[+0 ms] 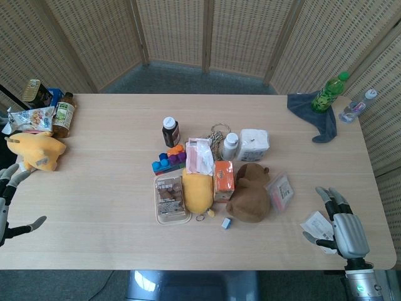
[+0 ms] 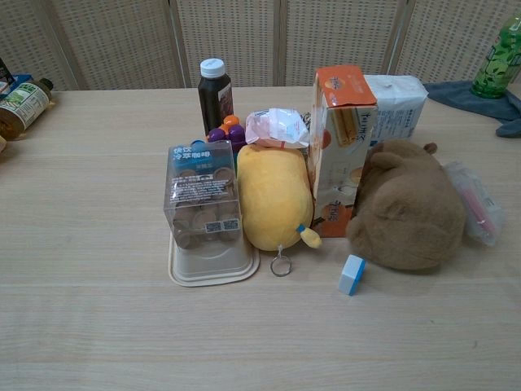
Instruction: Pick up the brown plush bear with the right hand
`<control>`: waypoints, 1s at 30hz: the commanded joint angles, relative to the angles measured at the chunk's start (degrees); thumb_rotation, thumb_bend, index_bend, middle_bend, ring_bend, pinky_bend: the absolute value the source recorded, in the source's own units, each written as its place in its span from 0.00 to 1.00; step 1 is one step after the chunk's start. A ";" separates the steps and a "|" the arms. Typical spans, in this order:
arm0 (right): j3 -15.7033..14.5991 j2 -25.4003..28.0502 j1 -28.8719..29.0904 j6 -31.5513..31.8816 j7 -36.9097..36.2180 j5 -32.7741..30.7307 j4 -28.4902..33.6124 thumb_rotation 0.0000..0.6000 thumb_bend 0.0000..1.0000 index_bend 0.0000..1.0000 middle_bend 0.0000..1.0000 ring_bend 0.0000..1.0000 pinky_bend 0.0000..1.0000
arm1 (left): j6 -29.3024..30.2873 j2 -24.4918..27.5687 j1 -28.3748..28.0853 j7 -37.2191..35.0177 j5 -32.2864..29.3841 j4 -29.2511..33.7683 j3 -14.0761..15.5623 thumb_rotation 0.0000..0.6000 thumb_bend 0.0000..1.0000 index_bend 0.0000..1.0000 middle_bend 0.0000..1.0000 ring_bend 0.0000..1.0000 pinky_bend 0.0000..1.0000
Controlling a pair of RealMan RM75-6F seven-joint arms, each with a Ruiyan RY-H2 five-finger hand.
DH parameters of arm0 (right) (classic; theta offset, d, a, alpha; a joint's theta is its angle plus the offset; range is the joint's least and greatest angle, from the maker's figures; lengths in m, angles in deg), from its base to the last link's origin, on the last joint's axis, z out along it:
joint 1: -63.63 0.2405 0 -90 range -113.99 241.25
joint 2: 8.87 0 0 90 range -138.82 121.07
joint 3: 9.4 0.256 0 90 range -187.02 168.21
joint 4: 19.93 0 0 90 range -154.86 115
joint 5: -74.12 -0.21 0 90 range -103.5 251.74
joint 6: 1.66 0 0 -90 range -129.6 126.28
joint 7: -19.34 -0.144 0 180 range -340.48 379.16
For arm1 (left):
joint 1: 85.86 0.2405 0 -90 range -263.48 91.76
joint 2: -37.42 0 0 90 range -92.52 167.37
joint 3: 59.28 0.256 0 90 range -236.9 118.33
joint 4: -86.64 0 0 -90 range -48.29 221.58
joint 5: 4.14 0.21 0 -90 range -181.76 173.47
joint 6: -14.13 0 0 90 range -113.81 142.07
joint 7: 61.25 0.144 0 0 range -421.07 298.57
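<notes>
The brown plush bear [image 1: 250, 193] lies in the middle of the table, right of an orange carton [image 1: 223, 178]. In the chest view the bear [image 2: 407, 208] is a rounded brown mound leaning against that carton [image 2: 342, 147]. My right hand [image 1: 341, 227] hovers over the table's front right corner, well to the right of the bear, fingers apart and holding nothing. My left hand [image 1: 9, 200] shows at the far left edge, fingers spread, empty. Neither hand appears in the chest view.
A yellow plush [image 1: 198, 192], a clear box of coffee capsules [image 1: 170, 198], a small blue-white eraser [image 1: 226, 223] and a plastic pouch [image 1: 279, 190] crowd the bear. A paper packet [image 1: 316, 224] lies by my right hand. Bottles [image 1: 329, 91] and a grey cloth [image 1: 315, 113] sit at back right.
</notes>
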 commanded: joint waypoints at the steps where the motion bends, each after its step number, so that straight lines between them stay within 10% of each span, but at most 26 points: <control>1: -0.07 -0.35 0.11 -0.08 0.16 0.05 -0.26 1.00 0.00 0.00 0.00 0.00 0.00 | -0.02 -0.05 -0.01 0.11 -0.03 -0.08 0.01 1.00 0.00 0.17 0.00 0.00 0.00; 30: 3.47 -13.29 8.67 -13.11 11.35 -10.33 1.27 1.00 0.00 0.00 0.00 0.00 0.00 | -0.59 -1.14 -0.57 1.50 -1.62 -1.01 -0.42 1.00 0.00 0.17 0.00 0.00 0.00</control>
